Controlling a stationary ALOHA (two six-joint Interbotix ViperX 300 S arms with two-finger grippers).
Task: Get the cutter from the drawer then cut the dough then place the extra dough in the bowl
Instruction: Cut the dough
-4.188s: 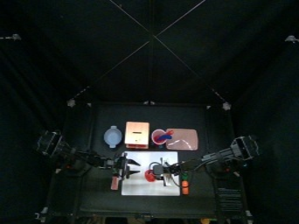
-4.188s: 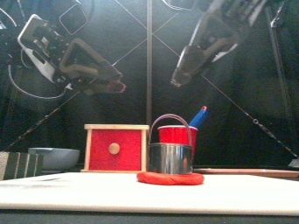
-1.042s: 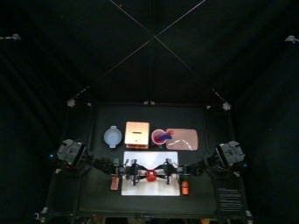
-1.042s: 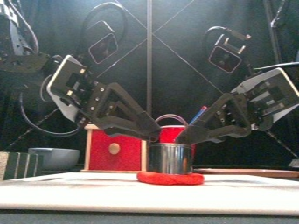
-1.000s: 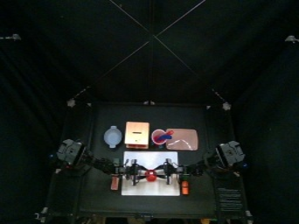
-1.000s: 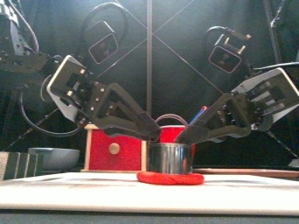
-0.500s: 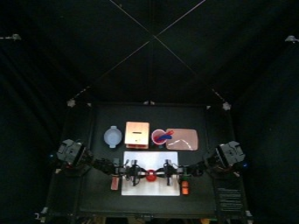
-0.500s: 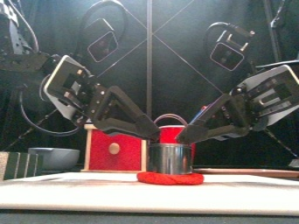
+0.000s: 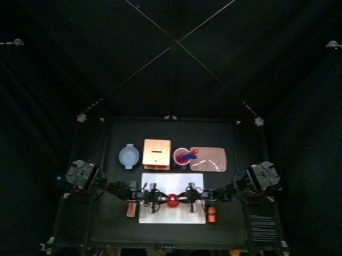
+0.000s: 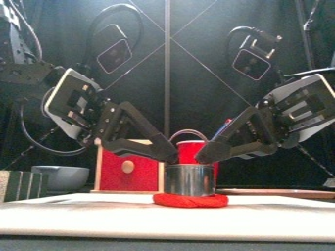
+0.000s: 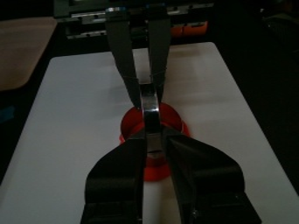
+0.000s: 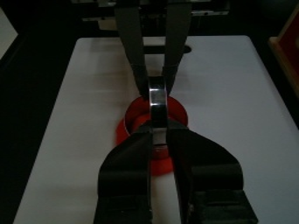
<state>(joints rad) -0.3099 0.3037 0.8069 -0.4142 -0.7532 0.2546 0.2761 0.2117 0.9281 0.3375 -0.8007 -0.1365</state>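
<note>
A round metal cutter stands on a flat red dough disc in the middle of the white cutting board. My left gripper slants down from the left and my right gripper from the right, and they meet at the cutter's top and its wire handle. Both wrist views show the jaws drawn in around the cutter, left gripper and right gripper, with dough showing at the sides. The cutter's body is mostly hidden by the jaws there.
Behind the board stand the wooden box with a red drawer front, the blue-grey bowl at the back left, and the pink tray with a red cup holding toy knives. A red toy lies at the board's left edge.
Both arms have come down from high above the board to the cutter. Within the last second both pairs of jaws narrowed around it, and the left arm sank slightly.
</note>
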